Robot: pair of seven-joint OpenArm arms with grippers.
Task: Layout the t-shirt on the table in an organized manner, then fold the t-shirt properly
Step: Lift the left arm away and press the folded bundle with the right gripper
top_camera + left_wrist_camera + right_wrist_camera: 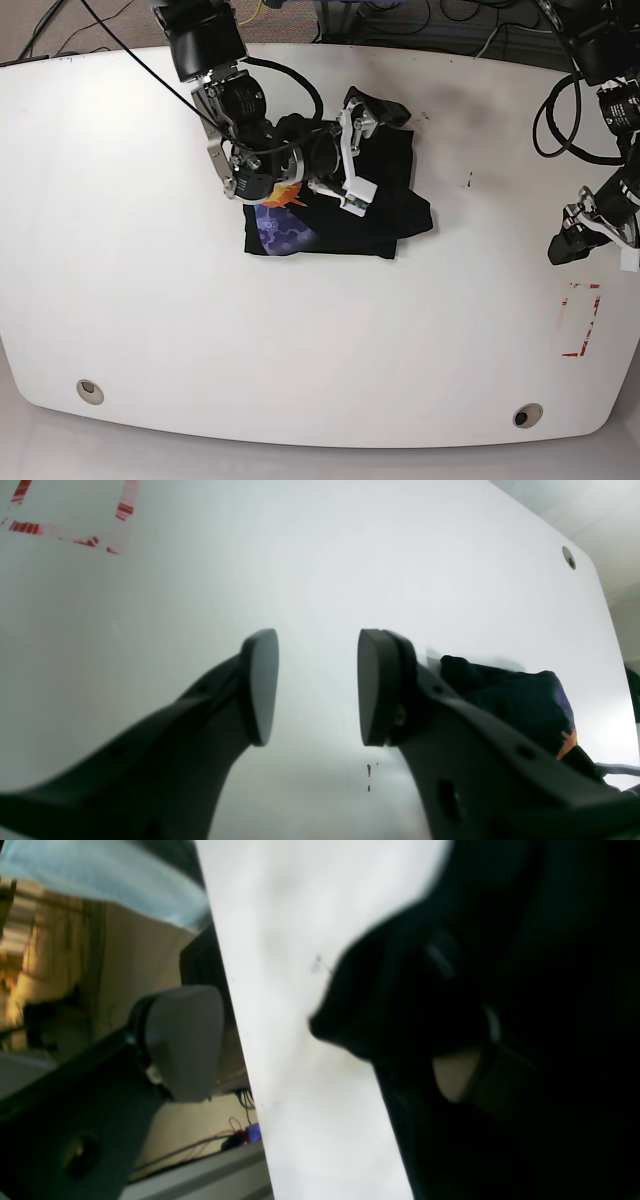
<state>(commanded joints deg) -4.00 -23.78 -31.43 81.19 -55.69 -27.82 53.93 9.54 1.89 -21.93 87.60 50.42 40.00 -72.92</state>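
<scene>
White glossy worktop point(150, 330) carrying black t-shirt point(385, 205), bunched near far edge, centre. Right fingers point(352, 160) spread, working into cloth, not gripping. Left fingers point(317, 687) spread, empty, waiting near right edge. Layout unfinished; folding not begun.

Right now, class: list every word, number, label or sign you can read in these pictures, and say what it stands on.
None can be read.
t-shirt: an orange and bluish picture print, no letters.
table: red tape rectangle, no writing.
</scene>
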